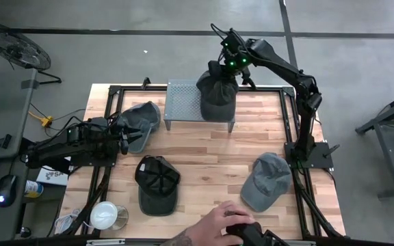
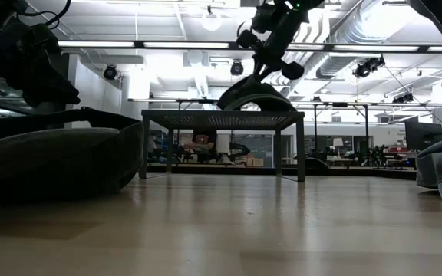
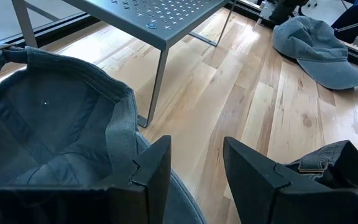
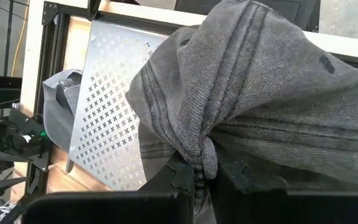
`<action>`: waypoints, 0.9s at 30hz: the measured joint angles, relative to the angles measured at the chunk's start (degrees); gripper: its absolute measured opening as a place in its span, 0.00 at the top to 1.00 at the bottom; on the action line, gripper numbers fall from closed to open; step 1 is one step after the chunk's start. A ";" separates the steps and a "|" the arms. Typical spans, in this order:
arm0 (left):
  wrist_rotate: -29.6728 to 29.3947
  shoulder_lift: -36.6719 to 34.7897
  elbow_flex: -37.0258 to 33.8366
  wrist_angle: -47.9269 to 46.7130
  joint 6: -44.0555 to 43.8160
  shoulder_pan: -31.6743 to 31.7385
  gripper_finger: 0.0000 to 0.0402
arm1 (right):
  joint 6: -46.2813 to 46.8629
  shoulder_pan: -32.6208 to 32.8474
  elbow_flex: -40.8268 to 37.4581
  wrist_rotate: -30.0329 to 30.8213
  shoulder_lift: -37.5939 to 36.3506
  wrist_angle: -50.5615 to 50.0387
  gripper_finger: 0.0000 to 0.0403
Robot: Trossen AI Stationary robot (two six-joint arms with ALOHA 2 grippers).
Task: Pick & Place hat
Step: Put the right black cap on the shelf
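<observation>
**A:** What are you holding, and where is it?

**B:** My right tool [image 1: 232,66] is pinching a dark grey hat [image 1: 217,92], fingers clenched on a gathered fold of its crown. The hat is hanging over the perforated metal stand [image 1: 183,102] at the far side of the bench [image 1: 211,147], its lower edge seeming to touch the stand's top at the right end.

**A:** How is it handling?

**B:** I am judging it light and very soft. The cloth is bunching into a knot between my fingers [image 4: 185,177] and the rest is drooping under its own weight, so it is not keeping any shape. The brim looks like the only stiffer part. A pinch on the crown is carrying it fine, but for laying it down flat, gripping at the brim would probably be steadier. It isn't fragile or slippery; snagging on the stand's edge is the likelier nuisance.

**A:** And your other arm?

**B:** My left tool [image 3: 194,165] is waiting low at the bench's left side, fingers parted and gripping nothing, just beside an upturned grey cap [image 1: 139,123].

**A:** Any containers?

**B:** None for hats. The upturned cap's bowl is showing only its lining. A black cap [image 1: 157,181] and another grey cap [image 1: 265,181] are lying nearer the front, where a person's hand [image 1: 214,225] is reaching in.
</observation>
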 joint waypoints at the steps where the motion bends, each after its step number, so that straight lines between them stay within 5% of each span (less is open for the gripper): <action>1: 0.00 0.00 -0.01 0.00 0.00 0.01 0.64 | -0.38 -0.06 0.00 -0.20 0.00 -0.03 0.95; 16: 0.00 0.00 0.01 0.00 0.00 0.01 0.64 | -4.64 -0.14 0.00 -1.02 0.00 -0.16 0.94; 27: 0.01 0.00 -0.01 0.00 0.01 -0.01 0.64 | -5.18 -0.14 0.00 -0.15 0.00 -0.28 0.75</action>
